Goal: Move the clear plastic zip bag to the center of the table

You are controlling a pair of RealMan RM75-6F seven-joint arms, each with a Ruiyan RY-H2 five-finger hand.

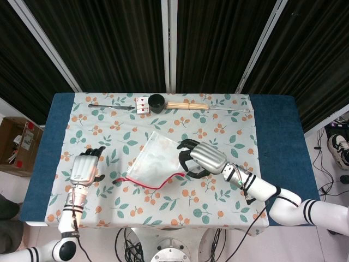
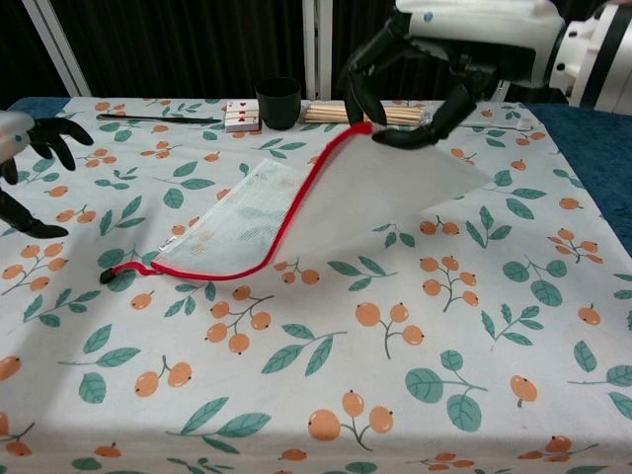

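Note:
The clear plastic zip bag point(image 1: 154, 159) with a red zip edge point(image 2: 286, 222) lies with only its left part on the floral tablecloth, left of the table's middle. My right hand point(image 1: 202, 159) grips the zip's right end and holds that corner well up in the air; in the chest view the right hand point(image 2: 441, 54) is above the bag point(image 2: 365, 193). The zip's left end with its black tab point(image 2: 107, 274) rests free on the cloth. Off to the left of the bag, my left hand point(image 1: 84, 167) has its fingers spread and holds nothing; the chest view shows the left hand point(image 2: 28, 148) at the frame's left edge.
Along the far edge stand a black cup point(image 1: 157, 101), playing cards point(image 1: 143, 103), wooden sticks point(image 1: 187, 106), a dark thin utensil point(image 1: 112, 107) and a clear rod point(image 1: 230, 109). The cloth point(image 2: 415, 336) reaches the near edge.

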